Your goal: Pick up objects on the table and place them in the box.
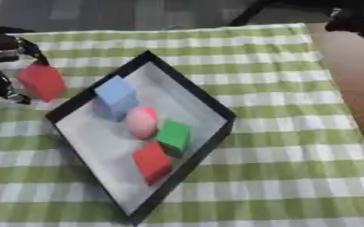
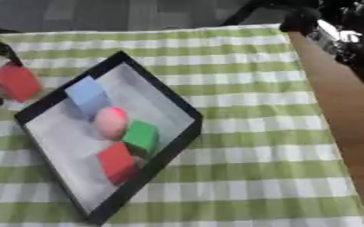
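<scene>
Three blocks and a pink ball already lie in the black-rimmed box (image 1: 204,99); your left hand (image 1: 2,66) grips a red cube (image 1: 41,80) just off its upper-left rim, so the box lies to your right, on the green-checked worktop (image 1: 294,133).

Seen from the robot's head, both eyes of one stereo camera look steeply down and forward onto the table (image 1: 294,133), draped in green-and-white check and lying slightly askew. The left eye view and the right eye view share nearly the whole scene: the black-rimmed box (image 1: 187,84) at close range and the left hand (image 1: 2,71) at the left edge. The right eye view sits a little further right, taking in more bare wood and the dark right arm (image 2: 348,35) at upper right.
</scene>
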### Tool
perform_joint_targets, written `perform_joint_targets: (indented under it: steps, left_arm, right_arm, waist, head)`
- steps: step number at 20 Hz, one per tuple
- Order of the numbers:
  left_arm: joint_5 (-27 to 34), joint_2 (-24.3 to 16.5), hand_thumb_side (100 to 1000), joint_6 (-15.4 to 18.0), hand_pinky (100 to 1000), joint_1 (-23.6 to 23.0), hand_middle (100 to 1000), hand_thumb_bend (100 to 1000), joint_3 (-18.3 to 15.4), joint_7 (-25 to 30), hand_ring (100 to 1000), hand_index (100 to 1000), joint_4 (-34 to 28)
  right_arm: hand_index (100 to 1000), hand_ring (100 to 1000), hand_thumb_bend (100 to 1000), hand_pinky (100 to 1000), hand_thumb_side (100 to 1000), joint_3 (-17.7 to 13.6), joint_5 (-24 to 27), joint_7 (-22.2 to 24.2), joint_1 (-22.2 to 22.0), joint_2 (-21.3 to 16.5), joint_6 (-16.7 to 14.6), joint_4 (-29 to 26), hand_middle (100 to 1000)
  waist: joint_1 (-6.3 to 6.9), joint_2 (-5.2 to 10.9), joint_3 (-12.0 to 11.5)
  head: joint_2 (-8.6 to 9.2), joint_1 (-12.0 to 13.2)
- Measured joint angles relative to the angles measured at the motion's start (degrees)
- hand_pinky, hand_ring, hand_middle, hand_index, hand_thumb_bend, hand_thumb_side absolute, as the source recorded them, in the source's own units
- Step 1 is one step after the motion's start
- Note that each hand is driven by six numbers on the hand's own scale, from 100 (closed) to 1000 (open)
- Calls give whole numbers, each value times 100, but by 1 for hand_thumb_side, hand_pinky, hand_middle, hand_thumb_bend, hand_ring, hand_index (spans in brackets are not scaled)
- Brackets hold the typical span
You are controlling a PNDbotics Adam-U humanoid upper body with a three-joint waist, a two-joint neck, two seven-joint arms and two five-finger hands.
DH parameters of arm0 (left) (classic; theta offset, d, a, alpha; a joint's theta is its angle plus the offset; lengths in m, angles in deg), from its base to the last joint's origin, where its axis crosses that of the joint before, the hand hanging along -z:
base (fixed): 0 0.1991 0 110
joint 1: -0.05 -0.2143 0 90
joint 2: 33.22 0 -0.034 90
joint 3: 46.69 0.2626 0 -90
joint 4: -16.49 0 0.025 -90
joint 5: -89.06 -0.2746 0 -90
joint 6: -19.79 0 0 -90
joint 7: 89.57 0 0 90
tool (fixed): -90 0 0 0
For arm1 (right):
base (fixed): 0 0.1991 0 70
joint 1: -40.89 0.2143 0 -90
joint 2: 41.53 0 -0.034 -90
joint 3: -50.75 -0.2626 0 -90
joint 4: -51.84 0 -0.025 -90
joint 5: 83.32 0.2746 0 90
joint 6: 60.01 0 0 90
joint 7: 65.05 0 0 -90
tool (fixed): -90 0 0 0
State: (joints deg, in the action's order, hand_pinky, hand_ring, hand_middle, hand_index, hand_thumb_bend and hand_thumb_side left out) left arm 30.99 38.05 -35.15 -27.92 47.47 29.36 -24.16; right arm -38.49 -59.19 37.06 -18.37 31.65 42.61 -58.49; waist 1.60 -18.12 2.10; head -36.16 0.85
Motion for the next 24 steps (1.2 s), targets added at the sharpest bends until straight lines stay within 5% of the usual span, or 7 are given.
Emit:
perform_joint_targets:
  steps: [10, 17, 24]
  left_arm:
    - [-419, 107, 100, 104, 783, -11, 562, 656, -11, -372, 701, 712, 72]
    - [-495, 120, 100, 59, 716, -11, 467, 559, -26, -772, 607, 604, 92]
    - [-278, 146, 100, -64, 699, -6, 463, 474, -45, -898, 592, 594, 76]
  right_arm:
    - [759, 708, 204, 889, 327, 2, -33, 33, 2, 3, 1, 37, 602]
    - [759, 709, 194, 889, 331, 2, -38, 42, 2, 3, -7, 64, 602]
    - [760, 709, 189, 889, 326, 2, -10, 39, -7, 3, -11, 69, 603]
  waist:
    - [-1, -76, 24]
    - [-1, -76, 25]
    - [-1, -67, -14]
  head:
    - [8, 21]
    - [3, -2]
    - [-153, -208]
